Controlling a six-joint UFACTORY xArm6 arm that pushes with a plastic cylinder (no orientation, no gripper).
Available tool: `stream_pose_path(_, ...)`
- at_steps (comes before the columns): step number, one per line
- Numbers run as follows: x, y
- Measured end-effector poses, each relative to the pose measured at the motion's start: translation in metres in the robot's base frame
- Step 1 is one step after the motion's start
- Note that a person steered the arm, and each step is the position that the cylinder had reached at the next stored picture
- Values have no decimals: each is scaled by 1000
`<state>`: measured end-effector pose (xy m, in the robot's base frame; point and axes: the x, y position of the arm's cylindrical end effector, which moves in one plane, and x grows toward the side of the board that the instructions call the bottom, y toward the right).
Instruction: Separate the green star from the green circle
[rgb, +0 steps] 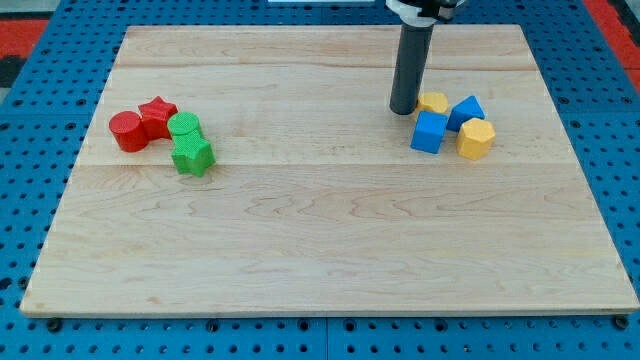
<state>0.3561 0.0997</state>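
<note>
You have a wooden board (330, 250) on a blue pegboard surface (40, 60). Left cluster — red circle (127, 131), red star (157, 114), green circle (184, 126), and green star (193, 155) touching the green circle from below. Right cluster — yellow block (434, 102), blue triangle-like block (466, 110), blue cube (429, 131), yellow hexagon (476, 138). Your rod (410, 65) stands upright, my tip (403, 110) just left of the yellow block, well apart from the green pair.

no readable text, labels or numbers
</note>
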Motion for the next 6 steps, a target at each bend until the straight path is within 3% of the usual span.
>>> stream_pose_path(1,0,0)
stream_pose_path(2,-48,19)
stream_pose_path(3,-66,67)
stream_pose_path(4,-12,147)
stream_pose_path(5,77,155)
stream_pose_path(6,136,102)
